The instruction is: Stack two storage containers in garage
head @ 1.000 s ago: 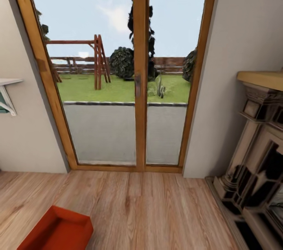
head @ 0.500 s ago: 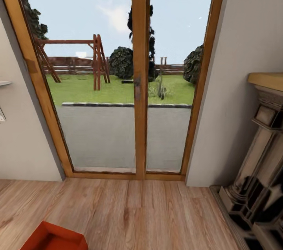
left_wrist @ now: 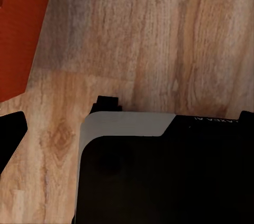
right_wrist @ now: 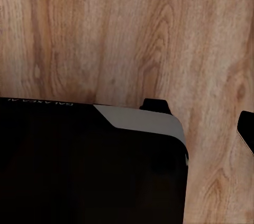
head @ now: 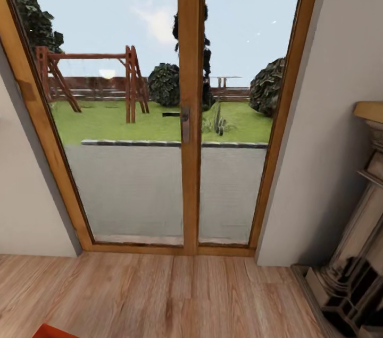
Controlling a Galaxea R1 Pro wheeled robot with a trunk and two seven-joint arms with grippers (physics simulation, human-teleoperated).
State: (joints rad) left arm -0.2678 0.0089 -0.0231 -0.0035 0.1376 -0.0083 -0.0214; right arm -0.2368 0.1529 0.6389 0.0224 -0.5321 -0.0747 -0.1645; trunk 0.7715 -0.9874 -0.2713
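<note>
Head view faces wood-framed glass doors [head: 189, 115]; an orange container [head: 50, 331] corner sits near left. I cannot tell my grippers' state.

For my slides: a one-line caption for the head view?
Facing wood-framed glass doors over plank floor, a container's corner at bottom left.

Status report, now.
Grippers: state unclear. One container on wood floor, beside left arm, not held. Glass doors straight ahead, fireplace at right.
</note>
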